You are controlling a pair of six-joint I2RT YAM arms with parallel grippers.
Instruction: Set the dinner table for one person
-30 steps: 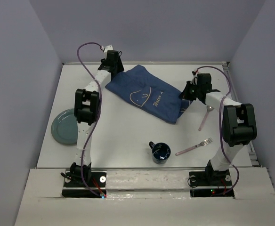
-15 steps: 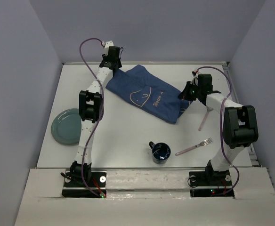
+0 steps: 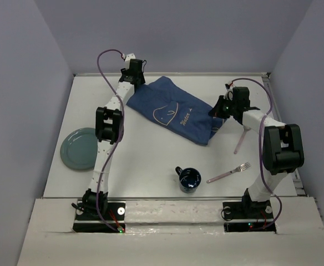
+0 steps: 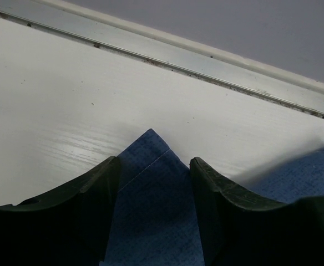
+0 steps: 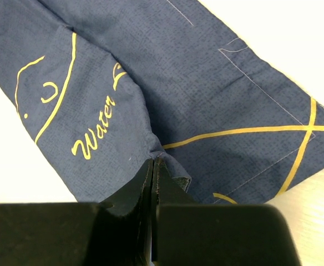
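Observation:
The blue cloth placemat (image 3: 173, 111) lies partly folded at the back of the white dinner table (image 3: 145, 160). My left gripper (image 3: 135, 82) is at its far left corner. In the left wrist view the jaws (image 4: 154, 160) stand open, with the placemat's corner (image 4: 151, 210) lying flat between the fingers. My right gripper (image 3: 216, 113) is at the placemat's right edge. In the right wrist view it (image 5: 152, 162) is shut on a pinched fold of the placemat (image 5: 206, 83), which has yellow line drawings and the word "Water".
A grey-green plate (image 3: 79, 148) sits at the left edge. A dark blue mug (image 3: 190, 179) stands near the front middle. A pink-handled fork (image 3: 228, 173) and spoon (image 3: 242, 138) lie at the right. A raised rail (image 4: 206, 58) runs along the back edge.
My left arm has come down a little. My right gripper has kept its hold and barely moved.

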